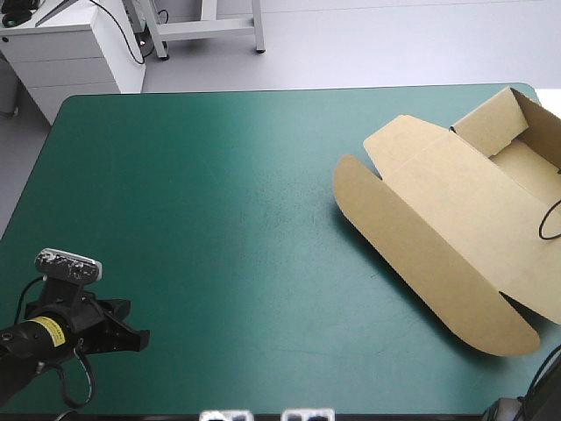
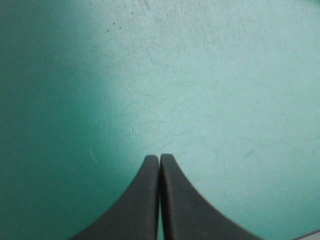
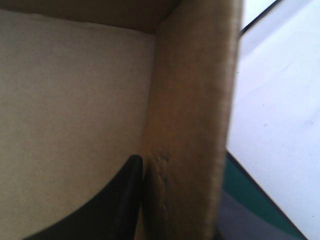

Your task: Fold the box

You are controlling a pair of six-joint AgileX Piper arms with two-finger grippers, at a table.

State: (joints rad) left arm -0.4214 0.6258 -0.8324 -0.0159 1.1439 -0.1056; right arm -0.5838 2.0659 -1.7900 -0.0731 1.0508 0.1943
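We see the brown cardboard box (image 1: 456,219) lying at the right side of the teal-green table cover (image 1: 202,202). Its broad lid panel lies flat with a rounded flap toward the table's middle, and walls stand raised at its far right end. Our left gripper (image 1: 138,338) is near the table's near left corner, well apart from the box, its black fingers (image 2: 145,200) pressed together over bare cover. Our right gripper (image 3: 150,170) straddles a raised brown wall (image 3: 192,115) from inside the box; one finger (image 3: 112,205) shows, the other is hidden behind the board.
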